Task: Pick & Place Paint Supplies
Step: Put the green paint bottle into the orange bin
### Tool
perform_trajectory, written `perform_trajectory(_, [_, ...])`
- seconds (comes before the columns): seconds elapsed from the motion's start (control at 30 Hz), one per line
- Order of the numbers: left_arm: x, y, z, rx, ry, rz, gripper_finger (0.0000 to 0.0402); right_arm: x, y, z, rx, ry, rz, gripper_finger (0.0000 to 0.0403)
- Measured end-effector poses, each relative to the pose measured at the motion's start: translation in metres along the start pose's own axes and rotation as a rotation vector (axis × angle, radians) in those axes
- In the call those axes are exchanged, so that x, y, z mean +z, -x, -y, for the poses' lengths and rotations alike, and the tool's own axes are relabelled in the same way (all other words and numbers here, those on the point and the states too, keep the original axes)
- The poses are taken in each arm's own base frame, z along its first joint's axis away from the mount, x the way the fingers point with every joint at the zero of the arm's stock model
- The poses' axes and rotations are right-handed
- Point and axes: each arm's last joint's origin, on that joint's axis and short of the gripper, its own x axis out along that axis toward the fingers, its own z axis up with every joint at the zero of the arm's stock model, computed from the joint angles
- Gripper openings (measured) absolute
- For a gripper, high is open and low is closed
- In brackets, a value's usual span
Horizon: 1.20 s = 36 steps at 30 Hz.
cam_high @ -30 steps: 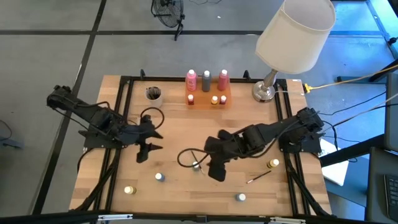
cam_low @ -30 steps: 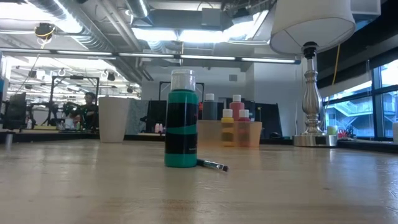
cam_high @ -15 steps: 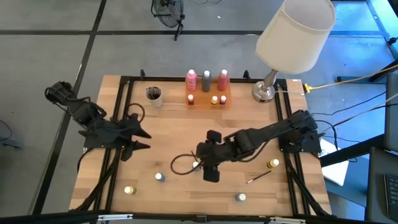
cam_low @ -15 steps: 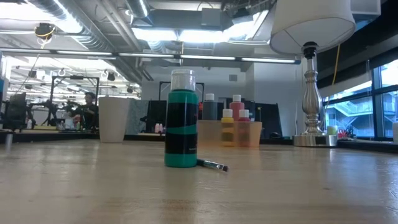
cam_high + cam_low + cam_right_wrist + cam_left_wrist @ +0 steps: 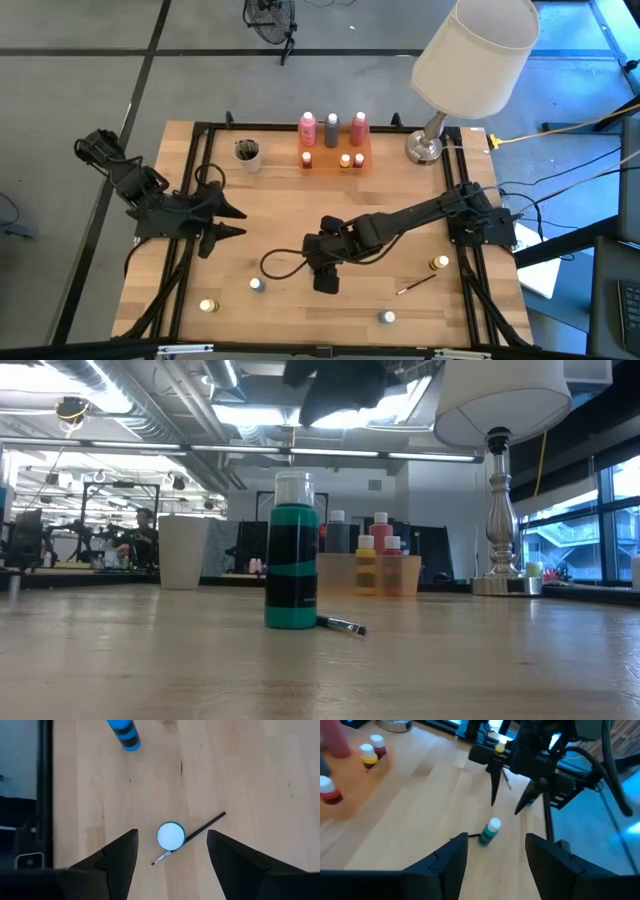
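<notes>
The worktop (image 5: 290, 220) is pale, matt wood with fine grain. The green bottle (image 5: 291, 550) looks like smooth, glossy plastic with a white cap. The lamp base (image 5: 505, 510) is polished metal under a matt cloth shade (image 5: 475, 55).

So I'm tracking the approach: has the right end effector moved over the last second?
Yes. In the high view the right end effector has shifted left, farther from the lamp base.
</notes>
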Motion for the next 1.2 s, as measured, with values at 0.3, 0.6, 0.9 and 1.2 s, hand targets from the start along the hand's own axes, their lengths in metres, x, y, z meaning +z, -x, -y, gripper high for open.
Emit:
perform_trajectory(0.3, [-0.003,0.000,-0.003,0.033,-0.049,-0.019,0.0194,-0.008,-0.031,-0.005,-0.020,-0.065,-0.068,0.0240])
perform_trajectory(0.6, [-0.004,0.001,-0.003,0.001,-0.093,-0.059,0.0194,-0.012,-0.057,-0.006,-0.039,-0.112,-0.099,0.0240])
perform_trajectory(0.9, [-0.004,0.005,-0.005,-0.037,-0.102,-0.069,0.0194,-0.012,-0.065,-0.005,-0.045,-0.118,-0.102,0.0236])
perform_trajectory(1.2, [-0.002,0.014,-0.010,-0.058,-0.110,-0.044,0.0194,-0.013,-0.065,0.000,-0.067,-0.122,-0.125,0.0195])
